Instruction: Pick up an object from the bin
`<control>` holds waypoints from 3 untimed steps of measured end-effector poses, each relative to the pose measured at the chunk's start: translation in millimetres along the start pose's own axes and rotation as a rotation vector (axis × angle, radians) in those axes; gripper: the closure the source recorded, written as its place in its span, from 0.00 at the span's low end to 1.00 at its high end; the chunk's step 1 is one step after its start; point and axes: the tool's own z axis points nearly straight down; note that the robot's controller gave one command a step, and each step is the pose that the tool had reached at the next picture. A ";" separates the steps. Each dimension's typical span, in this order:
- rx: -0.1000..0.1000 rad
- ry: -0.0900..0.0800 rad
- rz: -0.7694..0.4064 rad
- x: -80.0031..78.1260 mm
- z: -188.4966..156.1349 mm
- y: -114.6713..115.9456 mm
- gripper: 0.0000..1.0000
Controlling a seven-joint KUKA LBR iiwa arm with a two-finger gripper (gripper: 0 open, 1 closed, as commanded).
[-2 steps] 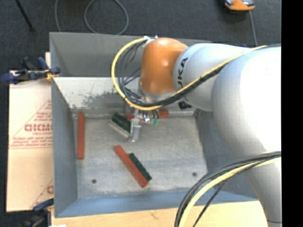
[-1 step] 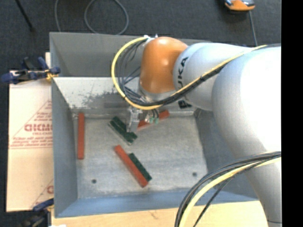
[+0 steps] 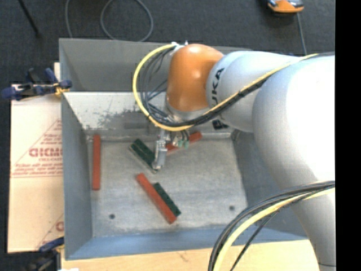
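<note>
- Directly beside the right end of the dark green block (image 3: 141, 151), toward the back of the bin (image 3: 76, 168), the gripper (image 3: 159, 158) hangs tip-down; whether it is open or gripping cannot be told.
- Left of the block, well apart: a red stick (image 3: 96, 162).
- In front of the block: a slanted red-and-green bar (image 3: 158, 198).
- Right of it, past the gripper: a small red piece (image 3: 195, 135), partly under the arm.

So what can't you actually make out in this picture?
In the camera view:
- The bin's right side: covered by the arm.
- The small red thing at the back: mostly under the arm, kind unclear.
- The dark green block: the gripper overlaps its end, contact unclear.
</note>
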 end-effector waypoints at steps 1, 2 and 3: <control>0.000 0.000 -0.011 14.8 18.8 8.0 0.00; -0.002 -0.008 -0.009 12.1 15.0 8.4 1.00; -0.001 -0.003 -0.008 13.6 17.4 8.0 0.00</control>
